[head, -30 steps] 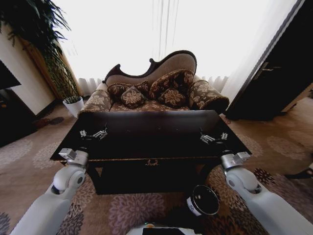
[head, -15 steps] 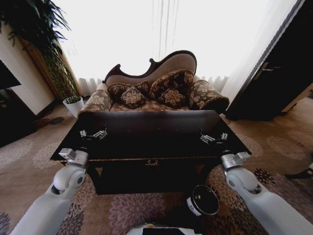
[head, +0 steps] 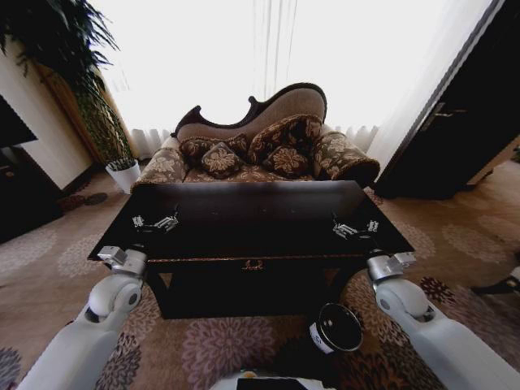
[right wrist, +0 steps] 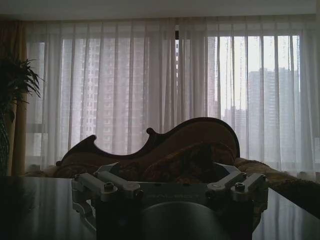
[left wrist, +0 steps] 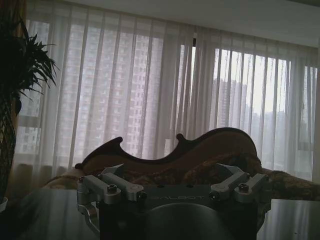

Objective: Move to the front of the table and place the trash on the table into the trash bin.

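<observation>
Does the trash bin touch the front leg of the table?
Cannot tell. In the head view the trash bin stands on the carpet near the table, but dark shadow hides any gap.

Dark glossy table [head: 244, 207] (gold ornament [head: 253, 264]), black trash bin [head: 336, 328], floral brown sofa [head: 268, 150].

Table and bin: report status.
Left gripper and right gripper over the table, jaws open. Bin on floor, front right. No trash visible.

Both arms extended forward, left gripper [head: 156, 221], right gripper [head: 354, 228] (level)
</observation>
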Motion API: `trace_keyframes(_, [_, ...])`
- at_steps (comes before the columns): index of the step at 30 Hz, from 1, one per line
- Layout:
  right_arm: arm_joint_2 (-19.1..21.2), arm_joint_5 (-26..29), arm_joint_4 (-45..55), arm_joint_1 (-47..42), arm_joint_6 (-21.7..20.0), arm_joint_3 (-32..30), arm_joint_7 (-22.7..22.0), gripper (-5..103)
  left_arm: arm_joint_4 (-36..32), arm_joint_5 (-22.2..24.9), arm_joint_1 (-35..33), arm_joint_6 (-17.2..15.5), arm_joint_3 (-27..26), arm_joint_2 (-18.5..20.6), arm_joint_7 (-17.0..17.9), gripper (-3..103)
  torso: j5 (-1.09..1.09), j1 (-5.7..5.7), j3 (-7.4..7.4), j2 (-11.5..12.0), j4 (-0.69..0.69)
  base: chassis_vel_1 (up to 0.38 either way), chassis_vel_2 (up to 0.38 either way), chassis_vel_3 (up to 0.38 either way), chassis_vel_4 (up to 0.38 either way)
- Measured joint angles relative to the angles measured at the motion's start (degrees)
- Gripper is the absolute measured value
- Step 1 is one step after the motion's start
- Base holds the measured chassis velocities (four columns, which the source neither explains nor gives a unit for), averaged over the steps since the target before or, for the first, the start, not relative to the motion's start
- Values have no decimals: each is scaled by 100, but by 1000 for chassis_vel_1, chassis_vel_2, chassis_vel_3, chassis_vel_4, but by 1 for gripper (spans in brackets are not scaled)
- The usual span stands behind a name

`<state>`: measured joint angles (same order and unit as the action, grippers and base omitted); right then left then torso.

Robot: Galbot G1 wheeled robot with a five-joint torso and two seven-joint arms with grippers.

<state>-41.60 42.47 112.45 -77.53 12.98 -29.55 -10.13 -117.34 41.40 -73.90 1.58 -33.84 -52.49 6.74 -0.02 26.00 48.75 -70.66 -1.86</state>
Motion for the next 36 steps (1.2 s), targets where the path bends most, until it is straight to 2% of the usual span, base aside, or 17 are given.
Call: trace_keyframes(36, [0, 0, 0, -1, 7, -1, 0, 100, 0, 0, 0, 0, 0, 0, 0, 100, 0, 3, 1, 2, 0, 79, -78, -78, 77])
